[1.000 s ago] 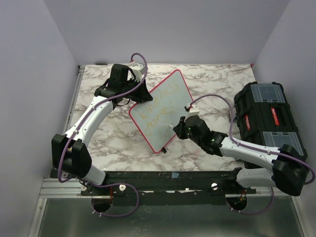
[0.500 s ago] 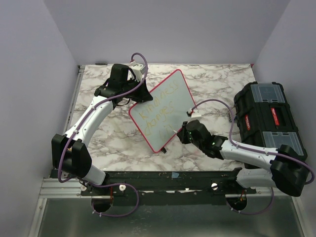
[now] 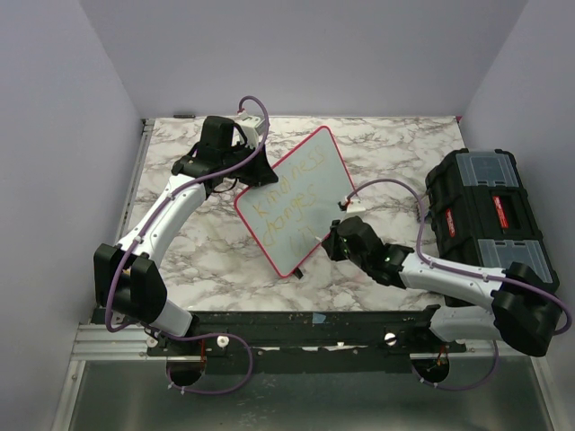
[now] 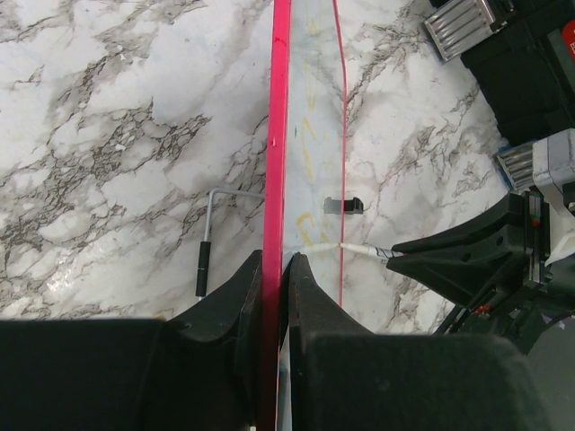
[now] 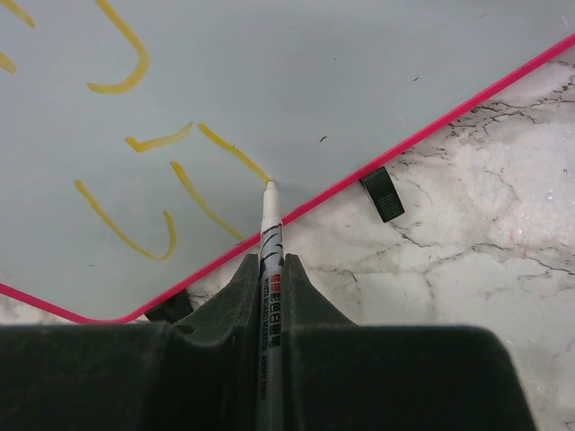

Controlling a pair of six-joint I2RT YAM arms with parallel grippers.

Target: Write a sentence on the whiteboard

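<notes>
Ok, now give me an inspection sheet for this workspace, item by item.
Surface: marble-pattern table, no spills seen.
Job's things: whiteboard stood on its edge, tilted, with its L-shaped metal stand leg on the unwritten side; sentence in yellow, "Kindness changes" legible, further strokes below; marker with its tip touching the board.
Clutter: black toolbox on the right.
Claws: left claw shut on the whiteboard's frame; right claw shut on the marker.
Cables: purple cables loop along both arms.
Surroundings: plain lilac walls; nothing else seen.
</notes>
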